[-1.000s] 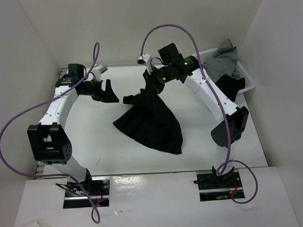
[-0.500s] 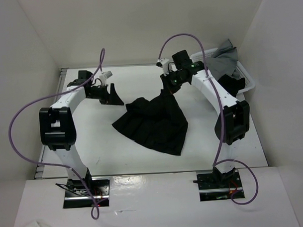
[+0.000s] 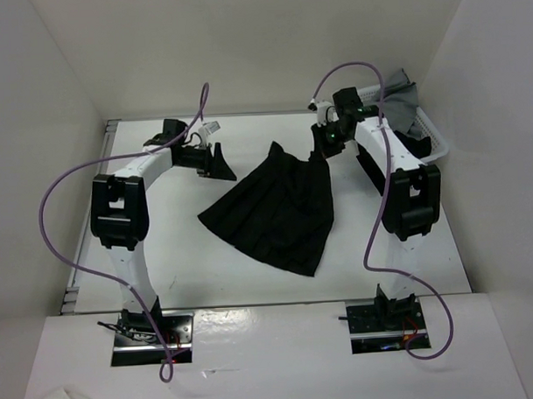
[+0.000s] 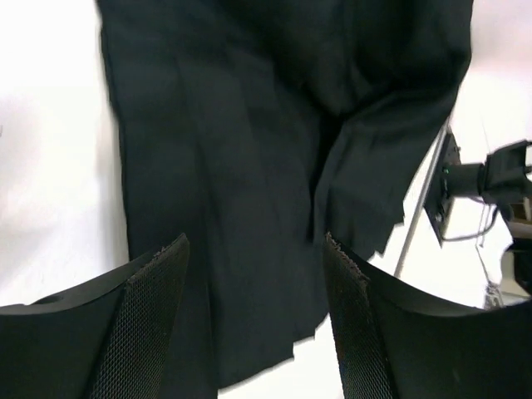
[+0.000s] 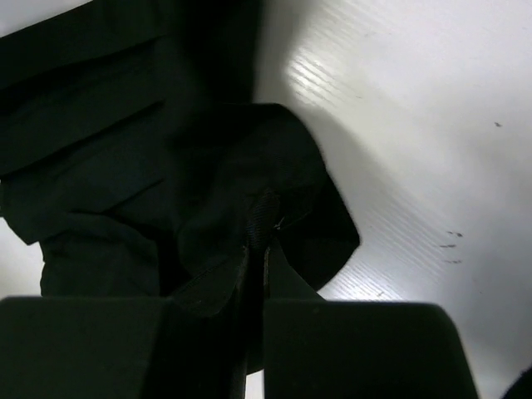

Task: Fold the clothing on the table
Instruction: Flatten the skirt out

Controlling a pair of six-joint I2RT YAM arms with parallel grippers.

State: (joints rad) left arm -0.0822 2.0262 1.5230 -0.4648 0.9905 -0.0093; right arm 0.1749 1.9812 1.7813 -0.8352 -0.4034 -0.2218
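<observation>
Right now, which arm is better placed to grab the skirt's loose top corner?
Left. The left gripper is open, facing the skirt, apart from it; the right gripper is busy, clamped on the other top corner.

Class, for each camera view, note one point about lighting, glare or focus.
Top external: even light, sharp; the skirt casts little shadow on the table. Left wrist: table blown out white, pleats faint. Right wrist: glare streak on the table, skirt nearly featureless, right tool a dark silhouette.

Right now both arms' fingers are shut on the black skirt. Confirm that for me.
Wrong for one arm. The right fingers are shut on the skirt, but the left fingers stand open and hold nothing. The left wrist view shows the gap between them, and the top view shows them apart from the skirt.
</observation>
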